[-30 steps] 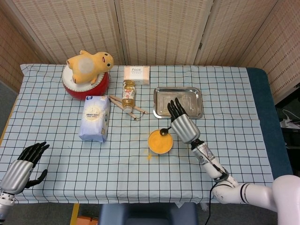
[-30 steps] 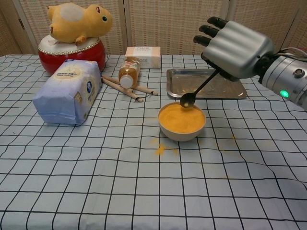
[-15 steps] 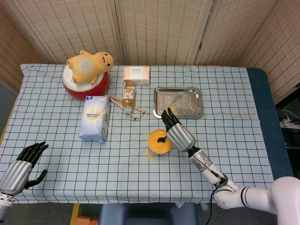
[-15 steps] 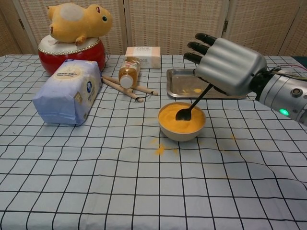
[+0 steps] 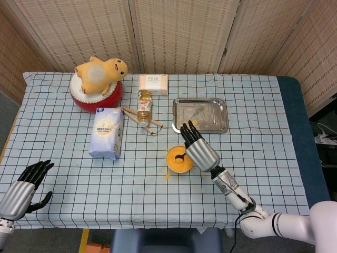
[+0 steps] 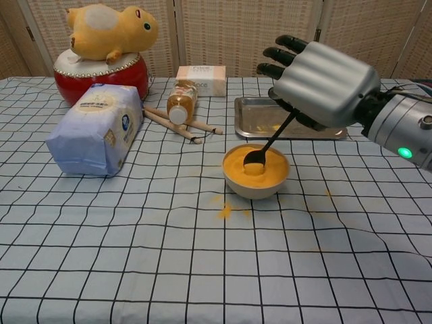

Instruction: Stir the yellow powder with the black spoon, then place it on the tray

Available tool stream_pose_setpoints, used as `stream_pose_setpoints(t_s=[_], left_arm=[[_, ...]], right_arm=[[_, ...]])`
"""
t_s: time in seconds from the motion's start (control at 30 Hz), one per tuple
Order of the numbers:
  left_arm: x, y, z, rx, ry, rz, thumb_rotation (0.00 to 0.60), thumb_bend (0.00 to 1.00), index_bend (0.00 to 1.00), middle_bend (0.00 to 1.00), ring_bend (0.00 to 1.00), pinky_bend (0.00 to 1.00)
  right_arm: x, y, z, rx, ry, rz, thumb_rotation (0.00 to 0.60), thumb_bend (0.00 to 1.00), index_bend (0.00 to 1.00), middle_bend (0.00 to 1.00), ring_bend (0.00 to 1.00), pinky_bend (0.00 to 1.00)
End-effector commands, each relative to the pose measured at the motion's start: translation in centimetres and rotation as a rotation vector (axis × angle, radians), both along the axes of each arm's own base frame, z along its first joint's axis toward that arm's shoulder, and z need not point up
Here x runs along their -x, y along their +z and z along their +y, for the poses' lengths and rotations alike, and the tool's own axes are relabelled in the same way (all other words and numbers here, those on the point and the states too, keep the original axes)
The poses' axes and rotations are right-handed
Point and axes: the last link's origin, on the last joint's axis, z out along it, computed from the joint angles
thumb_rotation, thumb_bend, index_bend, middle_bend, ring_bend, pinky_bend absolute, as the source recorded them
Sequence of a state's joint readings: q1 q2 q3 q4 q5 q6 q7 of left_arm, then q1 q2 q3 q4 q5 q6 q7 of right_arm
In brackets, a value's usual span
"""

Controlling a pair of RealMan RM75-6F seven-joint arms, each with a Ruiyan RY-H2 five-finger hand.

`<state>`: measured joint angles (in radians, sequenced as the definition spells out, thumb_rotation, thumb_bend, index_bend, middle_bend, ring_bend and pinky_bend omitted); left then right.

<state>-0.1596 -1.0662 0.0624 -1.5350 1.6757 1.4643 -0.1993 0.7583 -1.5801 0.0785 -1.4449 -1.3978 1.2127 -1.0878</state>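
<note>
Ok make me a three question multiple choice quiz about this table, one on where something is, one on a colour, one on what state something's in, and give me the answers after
1. Where is the black spoon's bowl end?
A. Lying in the tray
B. In the yellow powder
C. On the tablecloth

2. What colour is the drum under the plush toy?
A. Red
B. Green
C. Black

3. What is the right hand doing?
A. Resting flat on the table
B. Gripping the bottle
C. Holding the spoon

Answers: 1 B, in the chest view the spoon dips into the yellow powder in the bowl, short of the tray. 2 A, the drum beneath the plush toy is red with a white top. 3 C, the spoon's handle runs up into the right hand above the bowl.
</note>
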Motion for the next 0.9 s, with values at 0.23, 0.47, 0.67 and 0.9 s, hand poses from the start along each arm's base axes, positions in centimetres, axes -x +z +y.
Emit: stream_pose_setpoints(t_s=[0.23, 0.47, 0.67, 0.9], left_arm=[[0.1, 0.0, 0.1, -0.001, 0.003, -0.002, 0.6, 0.43, 0.0, 0.0, 0.0, 0.09], [0.1, 0.0, 0.2, 0.005, 0.006, -0.002, 0.6, 0.43, 0.0, 0.0, 0.0, 0.09], [0.1, 0.0, 0.2, 0.006, 0.005, -0.003, 0.6, 0.43, 0.0, 0.0, 0.0, 0.09], [0.1, -0.2, 0.3, 0.01, 0.006, 0.002, 0.6, 0.43, 0.0, 0.0, 0.0, 0.09]], right_arm=[[-0.3, -0.1, -1.8, 0.043, -0.005, 0.008, 0.6, 0.36, 0.89, 0.12, 0.0, 0.05], [-0.2, -1.0, -2.8, 0.054, 0.007, 0.064, 0.6, 0.36, 0.89, 0.12, 0.0, 0.05], [-0.1, -1.6, -2.8, 0.053, 0.013, 0.075, 0.6, 0.36, 0.89, 0.12, 0.0, 0.05], [0.2, -1.8, -1.7, 0.032, 0.057, 0.093, 0.6, 0.36, 0.89, 0.12, 0.0, 0.05]])
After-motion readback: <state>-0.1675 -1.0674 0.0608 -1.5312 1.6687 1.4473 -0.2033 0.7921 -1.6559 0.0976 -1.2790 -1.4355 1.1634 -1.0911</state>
